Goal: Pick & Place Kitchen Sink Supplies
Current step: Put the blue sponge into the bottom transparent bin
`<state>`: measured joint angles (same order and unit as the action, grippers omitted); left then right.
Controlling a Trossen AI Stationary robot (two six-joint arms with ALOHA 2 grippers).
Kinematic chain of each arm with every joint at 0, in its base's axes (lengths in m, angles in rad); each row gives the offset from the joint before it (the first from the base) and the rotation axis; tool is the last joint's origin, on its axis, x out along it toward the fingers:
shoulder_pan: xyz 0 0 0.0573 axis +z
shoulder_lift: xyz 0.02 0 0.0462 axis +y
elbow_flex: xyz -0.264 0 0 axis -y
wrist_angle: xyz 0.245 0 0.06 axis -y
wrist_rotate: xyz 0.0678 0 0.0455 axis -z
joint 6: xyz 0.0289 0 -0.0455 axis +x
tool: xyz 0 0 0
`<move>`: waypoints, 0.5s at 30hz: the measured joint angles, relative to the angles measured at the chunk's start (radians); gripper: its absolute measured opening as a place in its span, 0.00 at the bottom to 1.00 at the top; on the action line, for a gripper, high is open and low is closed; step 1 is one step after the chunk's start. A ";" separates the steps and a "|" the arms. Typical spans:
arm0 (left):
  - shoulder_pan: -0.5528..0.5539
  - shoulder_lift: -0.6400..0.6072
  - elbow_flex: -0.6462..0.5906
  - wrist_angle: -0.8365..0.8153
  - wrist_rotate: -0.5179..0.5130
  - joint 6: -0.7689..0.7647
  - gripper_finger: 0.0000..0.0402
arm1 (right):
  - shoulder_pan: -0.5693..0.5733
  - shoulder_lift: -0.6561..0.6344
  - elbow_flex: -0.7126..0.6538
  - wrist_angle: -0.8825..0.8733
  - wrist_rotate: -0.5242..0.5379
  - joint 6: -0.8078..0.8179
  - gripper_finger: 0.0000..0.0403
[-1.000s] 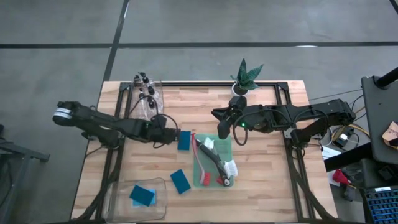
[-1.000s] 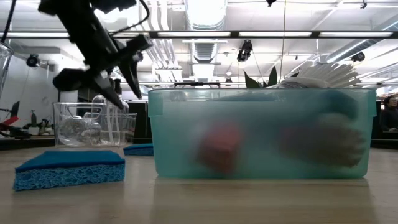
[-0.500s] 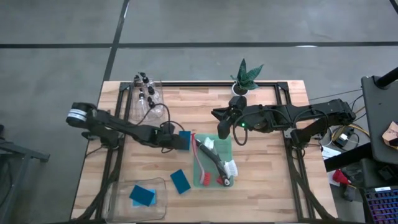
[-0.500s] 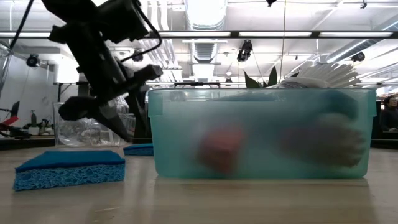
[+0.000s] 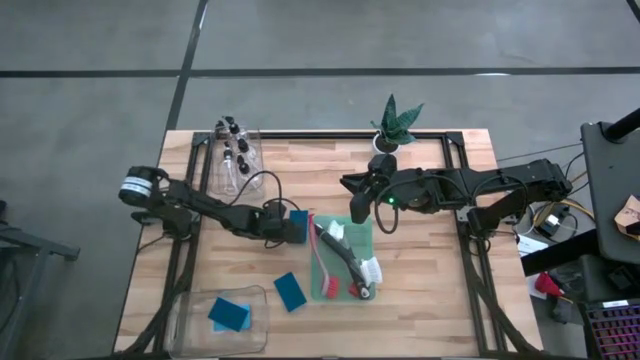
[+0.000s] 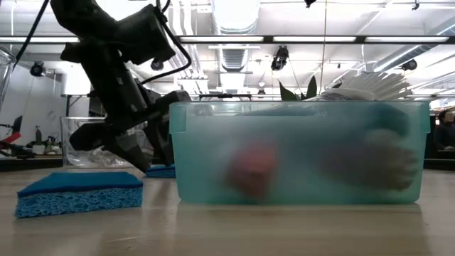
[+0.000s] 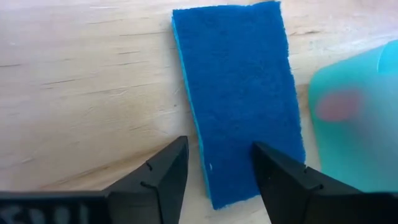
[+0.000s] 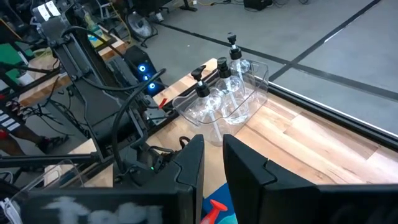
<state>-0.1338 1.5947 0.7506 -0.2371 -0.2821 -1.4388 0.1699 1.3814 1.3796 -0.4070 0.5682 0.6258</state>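
Sponge (image 7: 239,93) lies between open left claw (image 7: 217,177) fingers.

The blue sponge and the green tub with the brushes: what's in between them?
Nothing but a thin strip of bare wooden table, in the left wrist view, between the blue sponge and the green tub.

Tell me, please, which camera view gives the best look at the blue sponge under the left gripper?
The left wrist view: the sponge fills it, flat on the wood between the open left gripper fingers. The high view shows it partly hidden; the low view shows only an edge; the right wrist view misses it.
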 joint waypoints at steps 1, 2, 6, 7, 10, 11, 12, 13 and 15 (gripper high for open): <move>0.001 0.000 0.000 0.000 0.000 0.002 0.45 | 0.000 0.000 0.000 0.000 0.000 0.000 0.14; 0.002 0.000 0.000 0.000 -0.001 0.008 0.44 | 0.000 0.000 0.000 0.000 0.000 0.000 0.14; 0.002 0.000 0.000 -0.001 -0.005 0.042 0.30 | 0.000 0.000 0.000 0.000 0.000 0.003 0.14; 0.002 0.000 0.000 -0.001 -0.005 0.045 0.26 | 0.000 0.000 0.000 0.000 0.000 0.003 0.14; 0.002 0.000 -0.001 -0.006 -0.015 0.050 0.11 | 0.000 0.000 0.000 0.000 0.000 0.003 0.14; 0.002 -0.001 -0.001 -0.008 -0.014 0.056 0.07 | 0.000 0.000 0.000 0.000 0.000 0.003 0.14; 0.002 -0.005 -0.001 -0.010 -0.013 0.065 0.04 | 0.000 0.000 0.000 0.000 0.000 0.003 0.14; 0.002 -0.009 -0.001 -0.013 -0.010 0.078 0.02 | 0.001 0.000 0.000 0.000 0.000 0.003 0.14; 0.002 -0.023 -0.001 -0.028 0.006 0.113 0.02 | 0.002 0.000 0.000 0.000 0.000 0.003 0.14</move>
<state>-0.1318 1.5717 0.7494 -0.2653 -0.2760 -1.3260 0.1715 1.3811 1.3796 -0.4068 0.5682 0.6287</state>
